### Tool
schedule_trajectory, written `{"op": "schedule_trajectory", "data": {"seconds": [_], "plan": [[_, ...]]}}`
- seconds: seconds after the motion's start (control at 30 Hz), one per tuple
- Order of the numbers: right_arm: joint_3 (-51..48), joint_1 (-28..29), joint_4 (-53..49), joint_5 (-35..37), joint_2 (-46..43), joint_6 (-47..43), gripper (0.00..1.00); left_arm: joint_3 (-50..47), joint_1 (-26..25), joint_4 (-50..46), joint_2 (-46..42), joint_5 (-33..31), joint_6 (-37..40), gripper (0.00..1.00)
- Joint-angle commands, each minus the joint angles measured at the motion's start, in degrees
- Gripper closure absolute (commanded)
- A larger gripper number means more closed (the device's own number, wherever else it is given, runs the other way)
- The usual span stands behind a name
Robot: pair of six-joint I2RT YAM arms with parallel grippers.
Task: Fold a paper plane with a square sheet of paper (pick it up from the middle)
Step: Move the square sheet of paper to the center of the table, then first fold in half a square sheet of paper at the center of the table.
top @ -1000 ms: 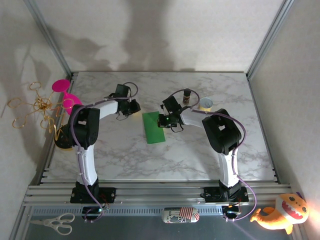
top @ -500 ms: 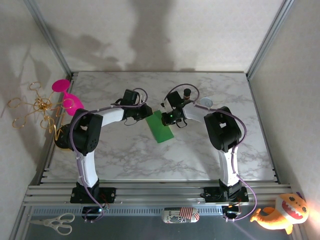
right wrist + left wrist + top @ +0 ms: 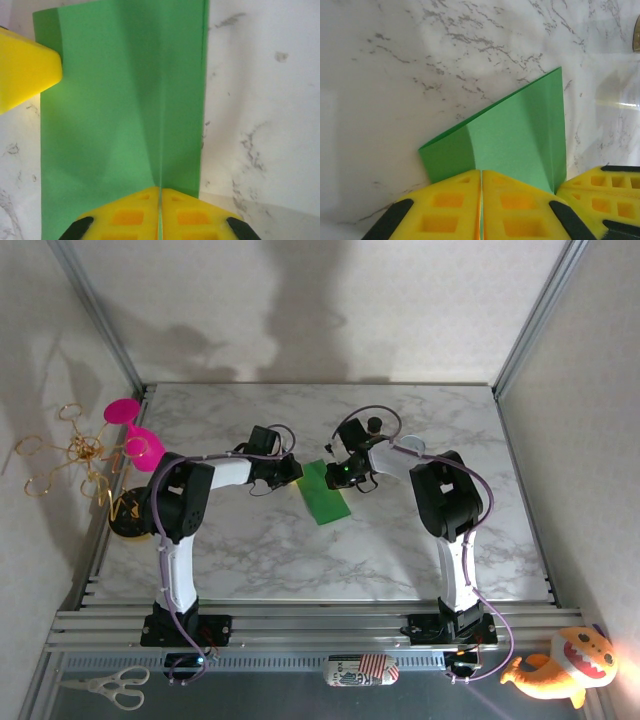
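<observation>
The sheet of paper (image 3: 328,500) is bright green, folded into a narrow strip, and sits tilted over the middle of the marble table (image 3: 300,560). My left gripper (image 3: 297,471) is at its upper left corner and my right gripper (image 3: 336,476) at its upper right. In the left wrist view the yellow jaws of the left gripper (image 3: 481,171) are shut on the edge of the sheet of paper (image 3: 520,135), with a thin green line between them. In the right wrist view the right gripper (image 3: 160,188) is likewise shut on the crease of the sheet of paper (image 3: 120,115).
A small dark bottle (image 3: 374,426) and a tape roll (image 3: 412,446) stand just behind the right arm. Pink pieces (image 3: 135,435) and a gold wire tangle (image 3: 70,450) sit at the table's left edge. Scissors (image 3: 105,687) and a plush toy (image 3: 560,665) lie off the front.
The left gripper has come right to the paper and closed on it. The right gripper has shifted slightly toward the far side. The paper has turned from upright to tilted.
</observation>
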Motion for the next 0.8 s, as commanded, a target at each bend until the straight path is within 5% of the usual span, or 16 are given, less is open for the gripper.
{"op": "schedule_trajectory", "data": {"seconds": [0.0,0.33,0.77], "plan": [[-1.23,0.37,-0.66,-2.41,-5.17,6.52,0.87,-0.57,0.26,-1.28,0.69,-2.91,-0.11,0.91],[-10.61,7.95,11.97,-9.9,-8.16,22.02,0.95,-1.19,0.19,-0.44,0.6,-2.37,-0.89,0.91],[-7.44,8.79,9.35,-6.91,-1.57,20.23,1.0,-1.89,0.3,-0.22,0.38,-2.12,-0.45,0.91]]}}
